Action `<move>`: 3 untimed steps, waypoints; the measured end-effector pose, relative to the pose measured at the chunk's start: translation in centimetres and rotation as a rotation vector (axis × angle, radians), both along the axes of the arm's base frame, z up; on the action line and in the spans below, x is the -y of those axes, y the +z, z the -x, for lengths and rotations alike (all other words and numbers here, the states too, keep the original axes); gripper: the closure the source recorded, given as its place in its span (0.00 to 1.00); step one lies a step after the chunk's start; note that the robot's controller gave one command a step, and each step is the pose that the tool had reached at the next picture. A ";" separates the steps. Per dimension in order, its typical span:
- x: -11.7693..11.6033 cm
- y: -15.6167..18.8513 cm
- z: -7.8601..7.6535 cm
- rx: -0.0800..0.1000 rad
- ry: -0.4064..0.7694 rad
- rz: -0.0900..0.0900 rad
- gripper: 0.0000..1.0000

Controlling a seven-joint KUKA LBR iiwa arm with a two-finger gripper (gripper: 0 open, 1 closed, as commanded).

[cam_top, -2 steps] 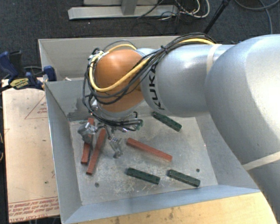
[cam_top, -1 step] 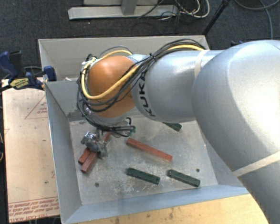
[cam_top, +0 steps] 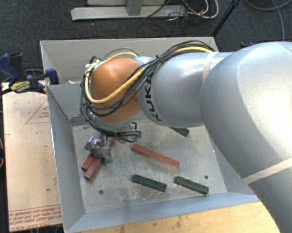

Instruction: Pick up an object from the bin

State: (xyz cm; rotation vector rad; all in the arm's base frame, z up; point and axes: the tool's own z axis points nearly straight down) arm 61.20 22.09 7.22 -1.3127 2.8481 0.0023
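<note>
Reaching in from three o'clock with the bulky silver-grey arm (cam_top: pixel 194 90), covering much of the grey metal bin (cam_top: pixel 64 159) and hiding the floor toward twelve and three o'clock. Carrying the rounded orange wrist cover (cam_top: pixel 115 88) close to the back wall at twelve o'clock, so risking a scrape there on a careless lift.

Leaving alone, at the floor's centre, a long reddish-brown bar (cam_top: pixel 155 155); at six o'clock a dark green bar (cam_top: pixel 148 183); at five o'clock a second dark green bar (cam_top: pixel 191 185). All well apart from the work, so unlikely to be disturbed.

Hanging at nine o'clock, near the left wall, right over the upper end of two short reddish-brown blocks (cam_top: pixel 91 167) lying side by side: the small metal gripper (cam_top: pixel 99 150), perhaps touching them. Cannot tell whether released, clenched, or grasping either block.

Could catch just one block, or pinch too near its end, then lose it to a pivot and drop. Could also shove both against the wall at nine o'clock.
</note>
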 end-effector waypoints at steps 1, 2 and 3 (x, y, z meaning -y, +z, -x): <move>0.0 0.2 0.0 -0.001 -0.001 0.000 1.00; 0.0 0.8 0.1 -0.002 -0.001 0.001 1.00; 0.0 1.8 0.2 -0.008 -0.001 0.002 1.00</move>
